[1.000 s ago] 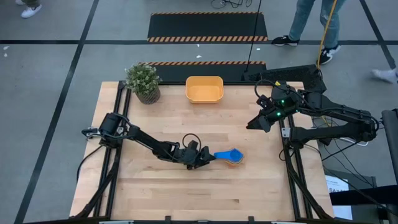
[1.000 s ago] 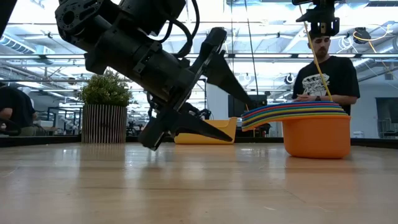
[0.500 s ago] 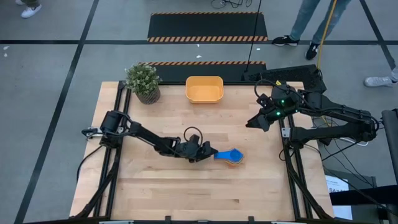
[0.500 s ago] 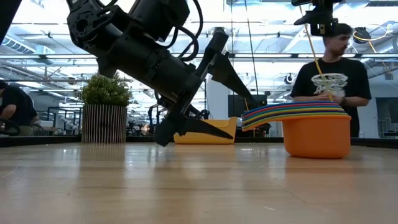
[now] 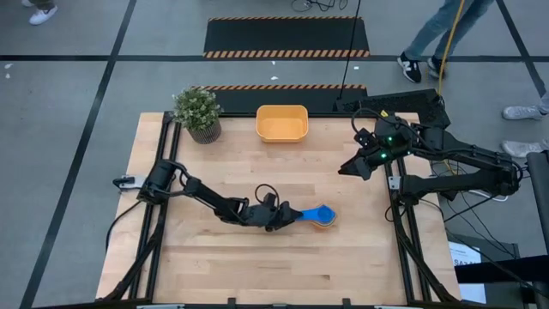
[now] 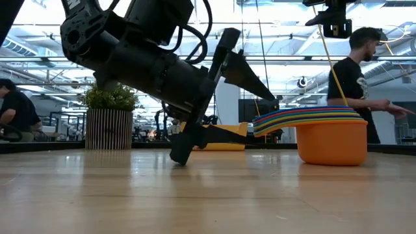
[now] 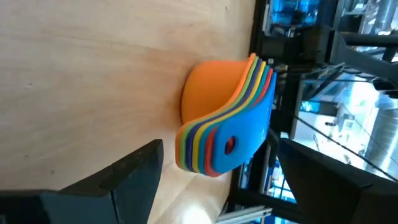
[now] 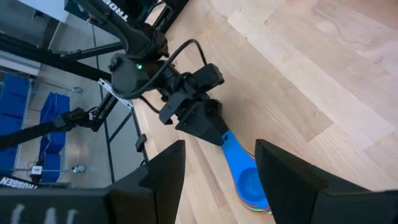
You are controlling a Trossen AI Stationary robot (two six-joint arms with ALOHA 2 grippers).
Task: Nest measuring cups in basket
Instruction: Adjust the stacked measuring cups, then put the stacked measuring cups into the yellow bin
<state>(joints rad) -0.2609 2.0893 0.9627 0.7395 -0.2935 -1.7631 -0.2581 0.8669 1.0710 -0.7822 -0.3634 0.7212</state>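
Note:
The measuring cups [image 5: 322,217] stand nested in one stack on the table, the orange one at the bottom [image 6: 329,143] and a blue one on top [image 8: 244,180]. Their handles [image 7: 225,144] fan out toward my left gripper [image 5: 290,215]. It is open and low over the table. One finger [image 7: 134,174] stands on each side of the handle ends without touching them. My right gripper [image 5: 350,170] hangs open, high at the table's right side. The basket [image 5: 282,123] sits at the far edge on its base.
A small potted plant [image 5: 197,112] stands at the far left corner, left of the basket. Bare wooden tabletop [image 5: 257,266] lies near and to the left of the stack. People move about beyond the table's far and right sides [image 6: 364,71].
My left gripper rose a little, then sank again, moving slightly toward the table's right and the cup stack. Its fingers now reach either side of the handle ends. The stack has kept still.

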